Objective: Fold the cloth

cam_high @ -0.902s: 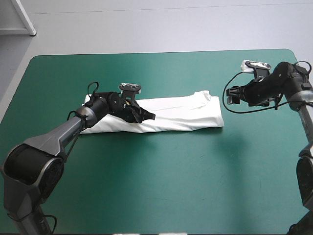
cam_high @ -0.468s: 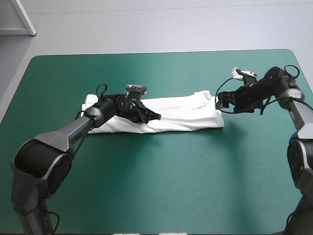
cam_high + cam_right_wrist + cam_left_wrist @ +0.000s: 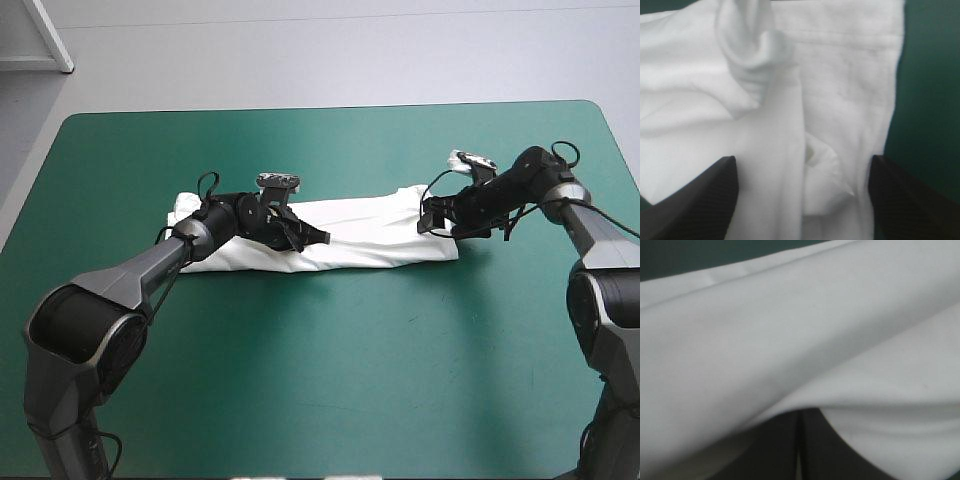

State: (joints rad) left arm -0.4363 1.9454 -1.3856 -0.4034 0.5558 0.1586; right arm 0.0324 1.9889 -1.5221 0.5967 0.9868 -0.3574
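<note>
Teal-green tabletop (image 3: 330, 380) across most of the high view, wide and bare around the work. On it, a little far of the middle, the white T-shirt (image 3: 370, 238), already folded into a long narrow band running left to right, squared off at the right end, with a small rumpled lump near the far right corner. Left of the band's middle, the left tool (image 3: 300, 236), low on the cloth and clamped together on a fold of the T-shirt, with only a thin slit between the black fingers in its own wrist view. At the right end, the right tool (image 3: 432, 218), spread wide apart and empty, with white cloth between and ahead of its fingers (image 3: 715, 195); touching the cloth or just above it, impossible to tell. Judged as the setup for a crosswise fold, not yet begun. Risks from here: closing on the top layer alone and peeling the band open on the lift; catching the rumpled lump and dragging a crease into the fold; raising one end ahead of the other and twisting the band, or pulling it out of the left tool's shallow pinch.
</note>
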